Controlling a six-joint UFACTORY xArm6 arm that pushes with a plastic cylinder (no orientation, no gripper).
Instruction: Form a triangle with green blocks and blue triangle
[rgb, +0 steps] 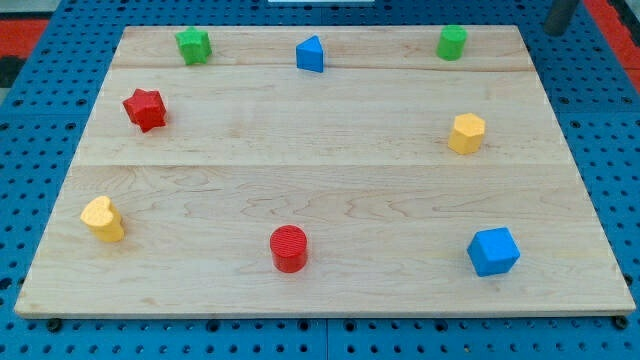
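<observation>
A green star block (193, 45) sits near the board's top left. A blue triangle block (311, 54) sits at the top middle. A second green block (452, 42), roughly cylindrical, sits at the top right. The three lie almost in a row along the top edge, well apart. My tip (554, 30) shows as a dark rod end at the view's top right corner, just beyond the board's edge and to the right of the second green block, touching no block.
A red star (145, 109) is at the left. A yellow hexagon (466, 133) is at the right. A yellow heart (103, 218), a red cylinder (289, 248) and a blue cube (493, 251) lie along the bottom. The wooden board (320, 170) rests on blue pegboard.
</observation>
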